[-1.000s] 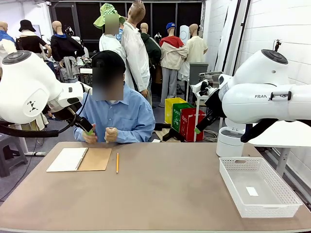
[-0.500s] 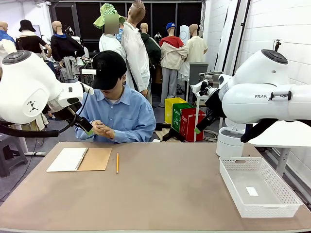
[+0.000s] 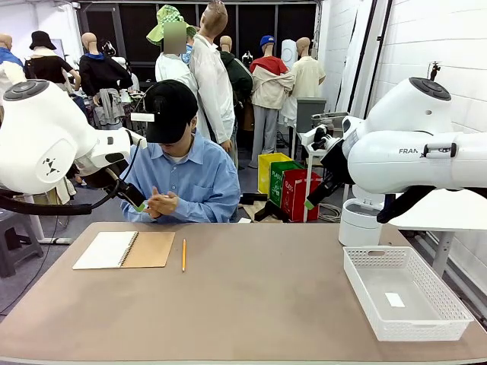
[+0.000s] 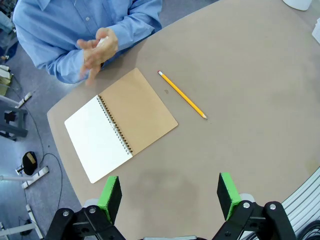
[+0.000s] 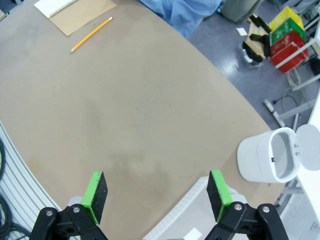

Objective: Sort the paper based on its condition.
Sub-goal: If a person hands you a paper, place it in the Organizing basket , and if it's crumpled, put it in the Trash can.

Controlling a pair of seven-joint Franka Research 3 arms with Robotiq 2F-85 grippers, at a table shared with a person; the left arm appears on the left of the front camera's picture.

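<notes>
Across the table a person presses both hands together at chest height. A little white paper shows between the palms, and most of it is hidden. My left gripper hangs open above the table's left side, with nothing between its green pads. It also shows in the front view, raised beside the person's hands, as the left gripper. My right gripper is open and empty above the table's right part. From the front, the right gripper sits high at the right.
An open spiral notebook with a brown cover lies at the far left, a yellow pencil beside it. A white mesh basket at the right holds a tiny white scrap. A white lidded bin stands behind it.
The person's hands went from two raised fists to palms pressed and rubbing together, and the head bent down. Neither arm has moved.
</notes>
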